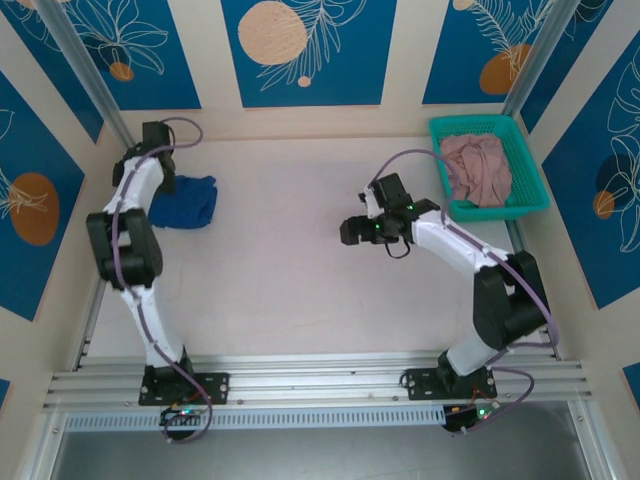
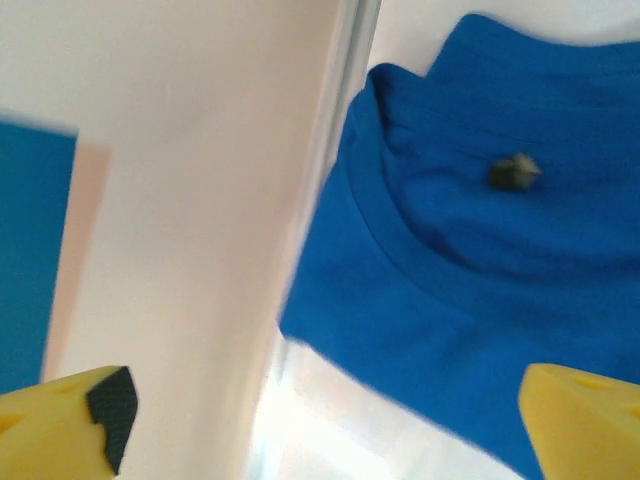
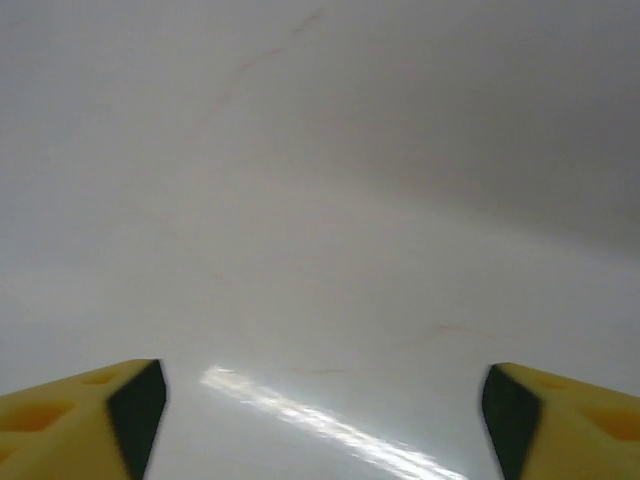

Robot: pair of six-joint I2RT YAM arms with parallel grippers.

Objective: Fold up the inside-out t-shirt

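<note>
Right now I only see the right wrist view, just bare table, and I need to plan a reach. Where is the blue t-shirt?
Observer: The blue t-shirt lies bunched at the far left of the table, beside the left arm.
Operator: Is the left gripper holding it?
Observer: No. The left gripper is open, gripping nothing, with the shirt's collar in front of it.
Operator: Anything on my side?
Observer: A pink garment sits in a teal basket in the far right corner.
</note>
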